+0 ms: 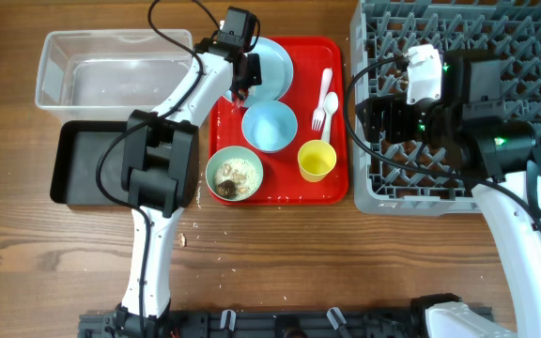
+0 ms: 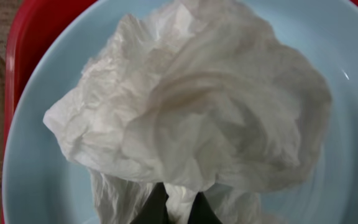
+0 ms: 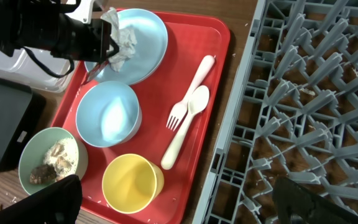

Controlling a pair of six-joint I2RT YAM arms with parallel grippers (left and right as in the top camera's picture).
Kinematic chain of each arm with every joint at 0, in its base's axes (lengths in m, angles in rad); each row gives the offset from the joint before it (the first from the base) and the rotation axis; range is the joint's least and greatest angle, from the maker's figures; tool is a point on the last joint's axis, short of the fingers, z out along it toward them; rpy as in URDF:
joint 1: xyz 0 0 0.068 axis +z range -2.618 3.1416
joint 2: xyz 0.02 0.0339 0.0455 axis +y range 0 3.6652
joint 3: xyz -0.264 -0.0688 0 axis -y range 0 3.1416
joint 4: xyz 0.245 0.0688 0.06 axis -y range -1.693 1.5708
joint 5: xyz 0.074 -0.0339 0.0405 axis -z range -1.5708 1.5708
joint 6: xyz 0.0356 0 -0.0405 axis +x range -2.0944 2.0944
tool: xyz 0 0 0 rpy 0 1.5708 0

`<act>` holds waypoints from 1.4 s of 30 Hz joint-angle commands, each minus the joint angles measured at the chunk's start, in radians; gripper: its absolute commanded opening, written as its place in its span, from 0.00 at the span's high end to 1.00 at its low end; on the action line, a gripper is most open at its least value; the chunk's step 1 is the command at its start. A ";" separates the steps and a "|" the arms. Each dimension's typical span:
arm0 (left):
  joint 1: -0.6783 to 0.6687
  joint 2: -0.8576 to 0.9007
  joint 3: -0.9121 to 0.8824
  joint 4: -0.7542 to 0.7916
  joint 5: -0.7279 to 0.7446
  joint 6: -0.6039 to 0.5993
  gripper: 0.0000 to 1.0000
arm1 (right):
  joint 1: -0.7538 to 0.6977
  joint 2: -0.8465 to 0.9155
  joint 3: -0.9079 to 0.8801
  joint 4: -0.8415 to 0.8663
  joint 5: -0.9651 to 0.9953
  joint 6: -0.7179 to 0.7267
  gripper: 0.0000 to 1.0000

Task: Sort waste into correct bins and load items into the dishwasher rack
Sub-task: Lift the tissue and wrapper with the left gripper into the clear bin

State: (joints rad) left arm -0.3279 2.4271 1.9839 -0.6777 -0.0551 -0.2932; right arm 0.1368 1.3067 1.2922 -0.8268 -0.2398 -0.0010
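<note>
My left gripper (image 1: 242, 80) (image 2: 179, 208) is shut on a crumpled white napkin (image 2: 191, 99) (image 3: 120, 34) on the light blue plate (image 1: 272, 66) (image 2: 36, 174). On the red tray (image 1: 332, 192) are a light blue bowl (image 1: 270, 125), a mint green bowl (image 1: 216, 174) holding beige food scraps (image 1: 236, 172), a yellow cup (image 1: 316, 160) (image 3: 129, 183), and a white fork (image 3: 188, 93) and spoon (image 3: 185, 130). My right gripper (image 1: 383, 117) (image 3: 182, 199) is open and empty over the left edge of the grey dishwasher rack (image 1: 533, 38). A small red wrapper shows at my left gripper's fingertips.
The clear tub (image 1: 54, 66) stands at the far left with the black tray (image 1: 73, 160) in front of it, both left of the red tray. A few crumbs lie on the wooden table (image 1: 346, 263) near the left arm's base.
</note>
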 commanded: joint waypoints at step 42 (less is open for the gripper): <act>0.172 -0.473 -0.034 -0.497 0.224 0.016 0.22 | 0.004 0.012 0.021 0.006 -0.018 0.012 0.00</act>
State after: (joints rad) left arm -0.0734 1.9511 1.9514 -1.1076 0.1223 -0.2893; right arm 0.1368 1.3083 1.2930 -0.8238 -0.2401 -0.0010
